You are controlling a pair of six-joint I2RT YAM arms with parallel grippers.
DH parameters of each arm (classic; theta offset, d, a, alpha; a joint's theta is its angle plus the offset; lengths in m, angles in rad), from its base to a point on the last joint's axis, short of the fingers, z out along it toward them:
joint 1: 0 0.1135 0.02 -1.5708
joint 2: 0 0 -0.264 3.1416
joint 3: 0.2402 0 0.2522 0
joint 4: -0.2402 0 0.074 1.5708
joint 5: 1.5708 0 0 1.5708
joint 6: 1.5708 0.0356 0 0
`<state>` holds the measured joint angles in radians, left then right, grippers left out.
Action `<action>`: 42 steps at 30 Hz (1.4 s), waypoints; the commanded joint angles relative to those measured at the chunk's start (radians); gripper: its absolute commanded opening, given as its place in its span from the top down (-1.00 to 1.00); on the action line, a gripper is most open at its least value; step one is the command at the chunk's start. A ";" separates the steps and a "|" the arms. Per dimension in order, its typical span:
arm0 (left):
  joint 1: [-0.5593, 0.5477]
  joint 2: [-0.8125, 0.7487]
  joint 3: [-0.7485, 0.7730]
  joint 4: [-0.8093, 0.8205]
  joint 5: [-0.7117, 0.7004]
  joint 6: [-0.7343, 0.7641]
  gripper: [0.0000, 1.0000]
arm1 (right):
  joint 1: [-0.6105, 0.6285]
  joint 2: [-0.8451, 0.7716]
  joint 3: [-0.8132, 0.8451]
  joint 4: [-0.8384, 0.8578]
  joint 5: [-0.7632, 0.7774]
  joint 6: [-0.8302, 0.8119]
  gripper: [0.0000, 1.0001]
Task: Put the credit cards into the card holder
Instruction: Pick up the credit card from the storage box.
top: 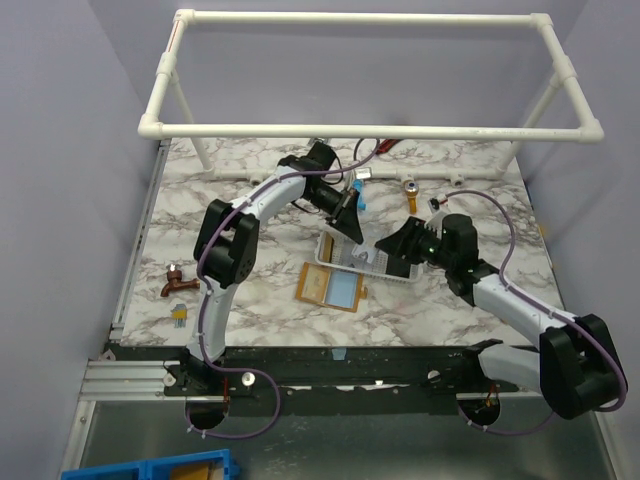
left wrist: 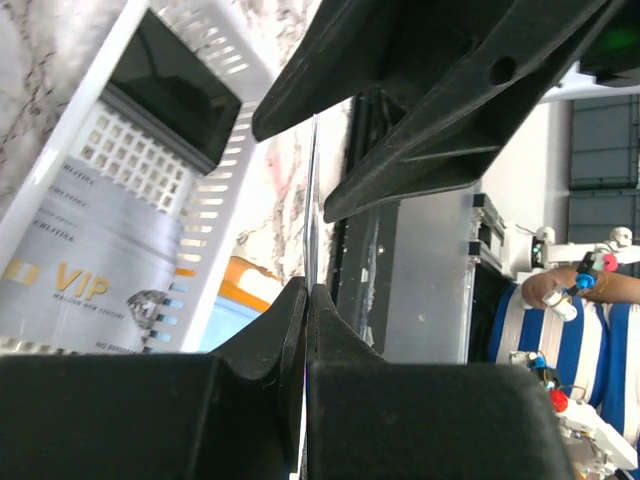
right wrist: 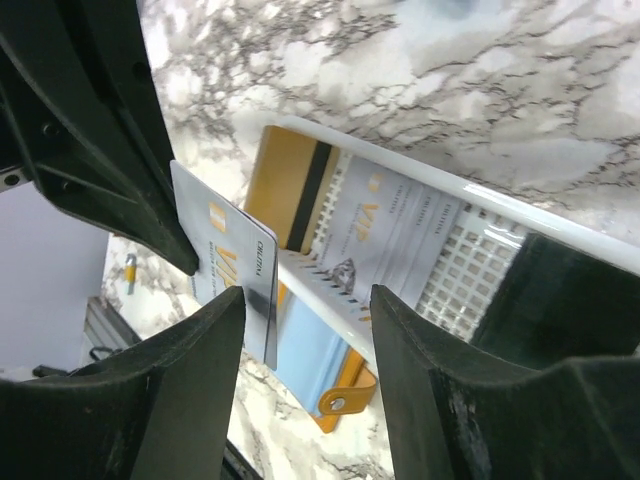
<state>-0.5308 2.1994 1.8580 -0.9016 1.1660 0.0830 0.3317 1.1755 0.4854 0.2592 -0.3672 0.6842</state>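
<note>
Left gripper [left wrist: 308, 292] was shut tight on a silvery-white credit card [right wrist: 225, 265], held on edge over the white mesh basket [right wrist: 500, 205], and the right gripper [right wrist: 305, 300] stood open around that card's far end. A gold card [right wrist: 290, 185] and a VIP card [right wrist: 385, 235] lay in the basket, with the orange card holder [top: 328, 286] spread open on the marble table [top: 420, 310] just beside it.

Overhead view looks down from behind; both close wrist views share the basket [right wrist: 450, 190].
</note>
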 commanded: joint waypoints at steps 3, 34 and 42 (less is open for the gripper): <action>0.002 -0.048 -0.031 0.047 0.164 0.000 1.00 | -0.007 -0.025 -0.038 0.135 -0.159 0.026 -0.14; -0.004 -0.069 -0.114 0.053 0.228 0.010 -0.96 | -0.086 0.138 -0.049 0.487 -0.464 0.223 0.99; -0.027 -0.114 -0.170 0.114 0.097 0.043 -0.90 | -0.085 0.201 -0.035 0.557 -0.518 0.269 0.99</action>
<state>-0.5484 2.1597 1.7138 -0.8368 1.3342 0.0738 0.2531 1.3621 0.4244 0.7498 -0.8242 0.9287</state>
